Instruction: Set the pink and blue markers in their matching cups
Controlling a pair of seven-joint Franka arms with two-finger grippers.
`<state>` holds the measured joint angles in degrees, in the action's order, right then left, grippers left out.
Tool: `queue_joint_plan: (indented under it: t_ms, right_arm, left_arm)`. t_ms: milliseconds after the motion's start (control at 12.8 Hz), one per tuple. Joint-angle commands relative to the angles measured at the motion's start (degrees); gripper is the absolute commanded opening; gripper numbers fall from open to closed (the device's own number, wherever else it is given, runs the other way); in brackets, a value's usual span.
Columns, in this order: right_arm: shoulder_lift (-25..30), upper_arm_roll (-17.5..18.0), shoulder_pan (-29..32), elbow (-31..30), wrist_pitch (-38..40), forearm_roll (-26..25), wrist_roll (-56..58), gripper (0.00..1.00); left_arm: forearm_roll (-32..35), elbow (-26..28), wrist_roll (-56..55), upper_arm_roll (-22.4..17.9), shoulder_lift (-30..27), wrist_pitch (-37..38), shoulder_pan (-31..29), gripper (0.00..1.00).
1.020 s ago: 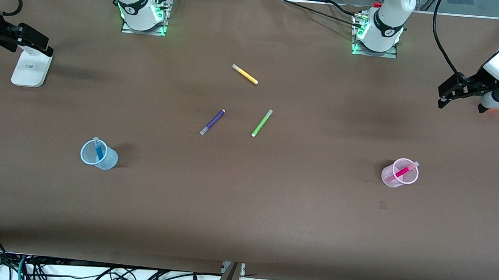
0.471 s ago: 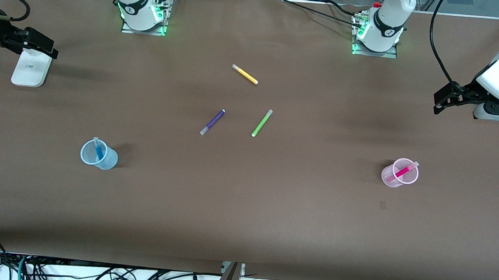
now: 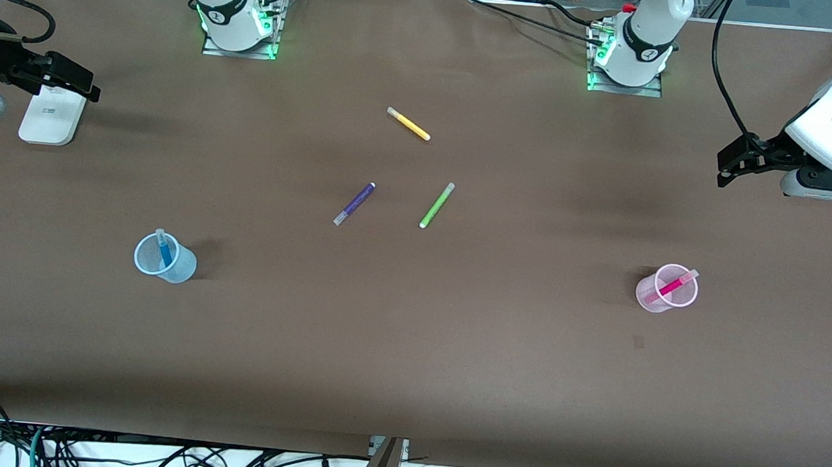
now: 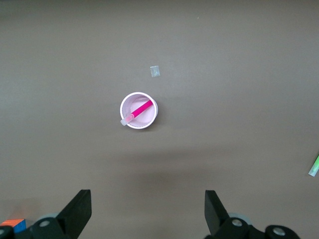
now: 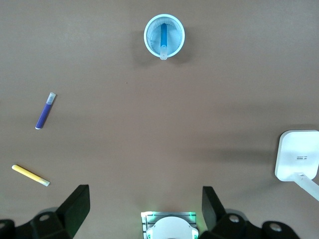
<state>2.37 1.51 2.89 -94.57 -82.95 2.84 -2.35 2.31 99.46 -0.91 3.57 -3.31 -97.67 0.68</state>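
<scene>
From the front camera, both my arms have stayed at the ends of the bench over the last second. My left tool [image 3: 730, 164] has crept a little inward and lower in the picture, and my right tool [image 3: 79, 82] has edged the same way at its own end. Neither carries anything, and both hang with fingers spread. Nothing on the bench has shifted. The blue marker [image 3: 164, 249] leans inside the blue cup [image 3: 165, 258], and the pink marker [image 3: 671, 286] leans inside the pink cup [image 3: 667, 288]. I judge both placements done, with my arms already clear. The purple pen [image 3: 354, 203], the green pen [image 3: 437, 205] and the yellow pen [image 3: 409, 124] lie loose mid-bench, well apart from either tool, as they should.

In my left wrist view, the fingers [image 4: 79, 211] stand wide apart with bare bench between them. The pink cup sits upright well ahead of them, its marker slanted across the mouth, pale cap poking over the rim. A small pale scrap [image 4: 155, 71] lies just past the cup; tape, perhaps, though I cannot tell.

In my right wrist view, the fingers [image 5: 76, 208] are likewise spread and empty. The blue cup stands well ahead, the blue marker resting inside with its pale cap at the rim. A white stand [image 5: 298, 162] sits off to one side.
</scene>
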Motion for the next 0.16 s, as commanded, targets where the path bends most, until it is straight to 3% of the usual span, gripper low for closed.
queue_joint_plan:
  t_ms: [0, 78]
  right_arm:
    - [0.36, 0.25, 0.01, 0.08, -0.01, -0.99, 0.68, 0.99]
    - [0.36, 0.25, 0.01, 0.08, -0.01, -0.99, 0.68, 0.99]
  left_arm:
    - [1.29, -1.90, 0.21, 0.12, 0.85, 1.60, 0.20, 1.00]
    - [1.38, -1.90, 0.21, 0.12, 0.85, 1.60, 0.29, 1.00]
